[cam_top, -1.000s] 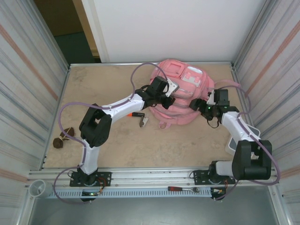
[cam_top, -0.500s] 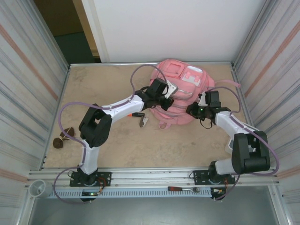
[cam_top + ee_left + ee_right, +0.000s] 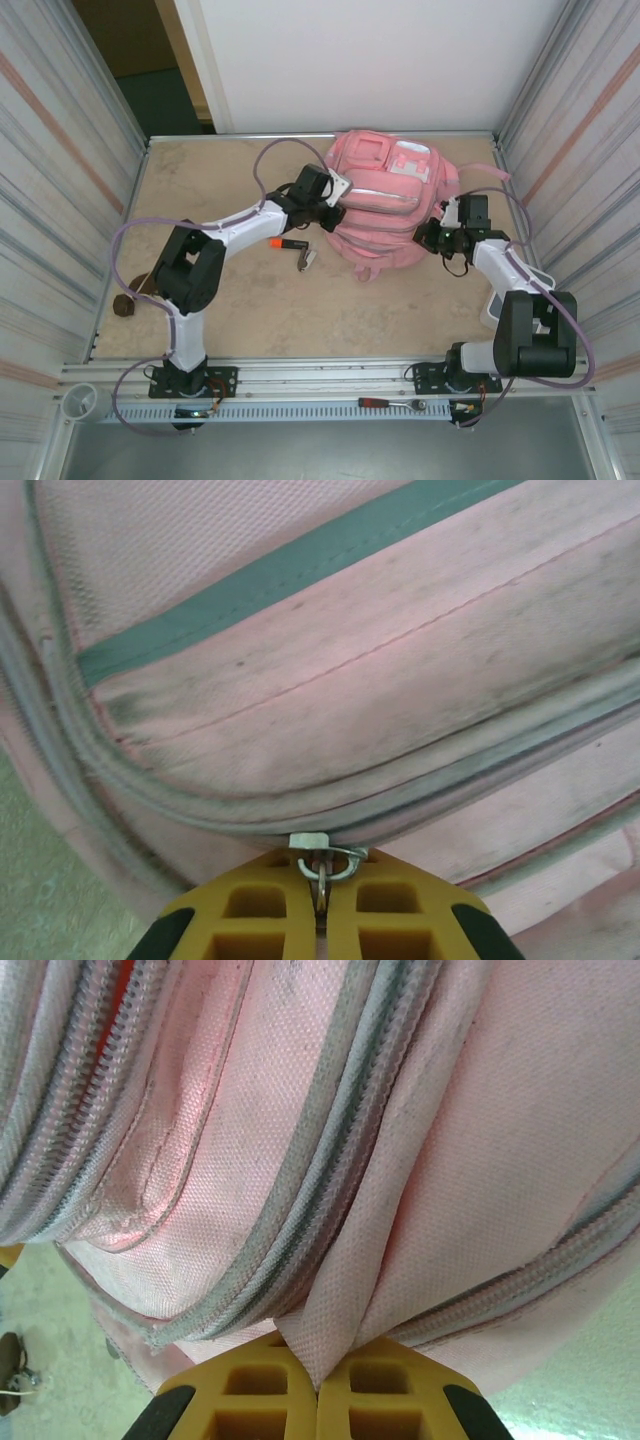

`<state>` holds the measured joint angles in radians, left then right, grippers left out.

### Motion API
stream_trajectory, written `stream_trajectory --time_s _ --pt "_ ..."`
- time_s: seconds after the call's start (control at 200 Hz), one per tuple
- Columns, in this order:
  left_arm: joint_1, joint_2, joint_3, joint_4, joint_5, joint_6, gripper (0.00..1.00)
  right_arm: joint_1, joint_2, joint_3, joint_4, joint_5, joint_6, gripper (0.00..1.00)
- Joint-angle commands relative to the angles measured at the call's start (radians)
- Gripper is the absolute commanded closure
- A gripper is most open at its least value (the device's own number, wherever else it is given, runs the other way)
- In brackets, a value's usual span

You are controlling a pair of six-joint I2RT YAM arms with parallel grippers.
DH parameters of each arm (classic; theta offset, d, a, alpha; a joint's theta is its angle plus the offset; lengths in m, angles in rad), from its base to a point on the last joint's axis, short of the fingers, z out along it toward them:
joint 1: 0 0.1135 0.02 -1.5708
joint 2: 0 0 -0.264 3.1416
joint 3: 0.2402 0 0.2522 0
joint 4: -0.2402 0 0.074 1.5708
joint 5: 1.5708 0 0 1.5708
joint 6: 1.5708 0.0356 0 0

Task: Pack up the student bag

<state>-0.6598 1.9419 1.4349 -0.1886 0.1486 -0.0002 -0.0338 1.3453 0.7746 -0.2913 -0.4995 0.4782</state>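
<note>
The student bag [image 3: 385, 195], a large pink backpack, lies at the back middle of the table with its front pockets facing up. My left gripper [image 3: 330, 207] is at the bag's left side. In the left wrist view it [image 3: 322, 882] is shut on a small metal zipper pull [image 3: 323, 858] that hangs from a grey zipper [image 3: 200, 815]. My right gripper [image 3: 432, 236] is at the bag's right side. In the right wrist view it [image 3: 318, 1365] is shut on a pinched fold of pink fabric [image 3: 340, 1300] between two zipper lines.
An orange-and-black item [image 3: 284, 243] and a small pale item [image 3: 307, 259] lie left of the bag's front. Brown objects [image 3: 126, 304] sit at the left edge. A white container [image 3: 491, 312] stands at the right wall. A red-handled tool [image 3: 388, 403] lies on the front rail.
My right gripper went from open to shut on the bag's fabric and drew back right. My left gripper moved left with the zipper pull. The bag now lies slightly turned.
</note>
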Motion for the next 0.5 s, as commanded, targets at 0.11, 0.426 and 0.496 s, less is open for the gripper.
stream_trajectory --time_s 0.11,0.426,0.496 --pt "-0.035 -0.118 -0.065 0.008 -0.023 -0.007 1.0 -0.071 0.07 0.138 -0.13 0.019 -0.084 0.96" --pt "-0.151 -0.078 -0.004 0.024 0.024 -0.033 1.0 -0.119 0.105 0.182 -0.132 0.05 -0.079 0.95" --pt "-0.143 -0.077 0.0 0.008 -0.016 -0.009 1.0 -0.14 0.1 0.16 -0.126 0.04 -0.08 1.0"
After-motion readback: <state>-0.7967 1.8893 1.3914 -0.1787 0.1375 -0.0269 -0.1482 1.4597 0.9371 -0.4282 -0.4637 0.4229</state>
